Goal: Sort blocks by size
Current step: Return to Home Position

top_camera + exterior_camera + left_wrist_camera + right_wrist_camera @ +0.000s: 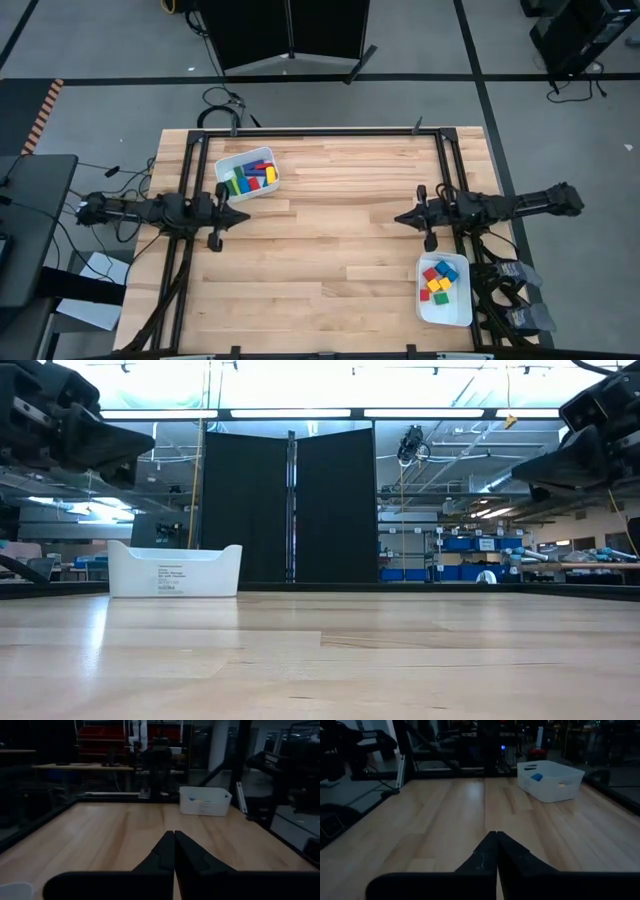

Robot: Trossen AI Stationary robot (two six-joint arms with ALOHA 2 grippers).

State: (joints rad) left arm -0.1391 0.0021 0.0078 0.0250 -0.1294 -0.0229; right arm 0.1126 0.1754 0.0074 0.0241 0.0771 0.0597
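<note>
The blocks lie in two white trays. The far-left tray (pixel 247 173) holds elongated bars (pixel 250 179) in blue, green, yellow and red. The near-right tray (pixel 444 290) holds short cubes (pixel 438 279) in red, blue, green and yellow. My left gripper (pixel 244 215) is shut and empty above the table's left side, near the far-left tray, pointing toward the right. My right gripper (pixel 398 217) is shut and empty above the right side, pointing toward the left. In the wrist views both grippers' fingers meet, the left's (pixel 173 851) and the right's (pixel 497 851).
A black metal frame (pixel 300 131) runs along the table's far edge and down both sides. The wooden tabletop (pixel 320 250) lies between the two grippers. In the low view the far-left tray (pixel 175 570) stands on the table at the left.
</note>
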